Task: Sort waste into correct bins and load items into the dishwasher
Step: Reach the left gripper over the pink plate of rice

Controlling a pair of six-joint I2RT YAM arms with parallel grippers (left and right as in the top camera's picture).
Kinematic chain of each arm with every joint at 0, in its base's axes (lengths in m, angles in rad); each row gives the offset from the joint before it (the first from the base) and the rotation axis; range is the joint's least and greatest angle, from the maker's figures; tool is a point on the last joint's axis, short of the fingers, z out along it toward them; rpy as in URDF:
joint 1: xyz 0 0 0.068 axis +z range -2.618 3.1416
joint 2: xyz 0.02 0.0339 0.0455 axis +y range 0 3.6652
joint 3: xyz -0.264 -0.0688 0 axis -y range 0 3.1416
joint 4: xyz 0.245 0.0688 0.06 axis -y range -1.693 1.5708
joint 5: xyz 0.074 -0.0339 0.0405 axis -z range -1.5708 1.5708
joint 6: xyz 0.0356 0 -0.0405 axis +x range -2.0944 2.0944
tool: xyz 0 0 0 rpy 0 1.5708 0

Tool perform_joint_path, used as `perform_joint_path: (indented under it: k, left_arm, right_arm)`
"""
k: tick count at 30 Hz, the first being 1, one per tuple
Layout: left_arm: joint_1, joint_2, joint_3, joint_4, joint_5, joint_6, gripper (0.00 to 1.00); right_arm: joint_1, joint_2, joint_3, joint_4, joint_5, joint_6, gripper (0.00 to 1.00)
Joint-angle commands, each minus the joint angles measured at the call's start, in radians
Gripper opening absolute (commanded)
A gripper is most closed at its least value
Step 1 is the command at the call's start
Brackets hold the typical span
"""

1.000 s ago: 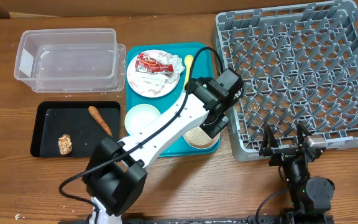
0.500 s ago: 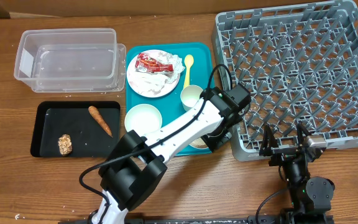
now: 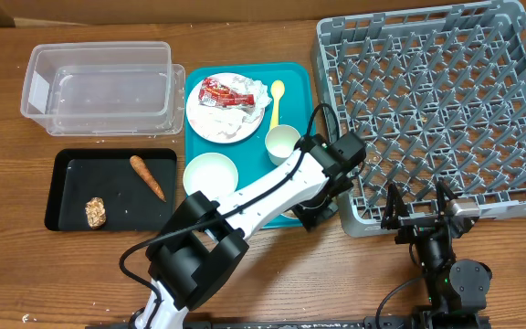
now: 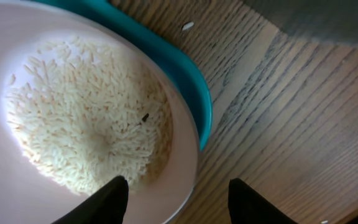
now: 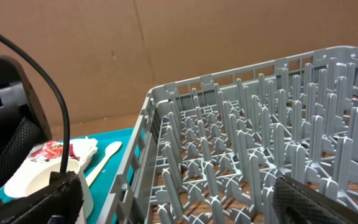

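Grasp stage of the rice-disposal step. The left gripper (image 4: 179, 202) stands over the rice bowl (image 4: 188, 143) at the near right corner of the teal tray (image 3: 295, 78), its jaws apart and straddling the bowl's rim, one finger above the rice (image 4: 73, 124), one outside. The next move probably calls for closing on the rim, lifting level over the tray lip, then carrying left to the black tray (image 3: 108, 187) (carrot stick (image 3: 147, 176) and brown chunk (image 3: 95, 212) already lie there). Room is tight: the dish rack (image 3: 436, 110) corner sits just beside the wrist. Bare table lies near. The right gripper (image 3: 415, 212) rests with jaws apart, near the rack.
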Motion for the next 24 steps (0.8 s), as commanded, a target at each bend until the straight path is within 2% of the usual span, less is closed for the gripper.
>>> perform_joint_path:
  k: [1, 5, 11, 24]
  left_arm:
    - [0.0, -0.001, -0.019, 0.011, 0.0, -0.003, 0.52]
    - [0.002, -0.001, -0.019, 0.024, 0.0, -0.017, 0.48]
    - [0.008, -0.004, -0.005, 0.034, 0.004, -0.061, 0.36]
    - [0.044, -0.075, -0.008, -0.008, 0.029, -0.077, 0.41]
  right_arm:
    - [-0.005, -0.01, -0.01, 0.005, -0.002, -0.001, 1.0]
    - [-0.005, -0.01, -0.01, 0.005, -0.002, -0.001, 1.0]
    - [-0.005, -0.01, -0.01, 0.005, -0.002, -0.001, 1.0]
    - [-0.005, -0.01, -0.01, 0.005, -0.002, -0.001, 1.0]
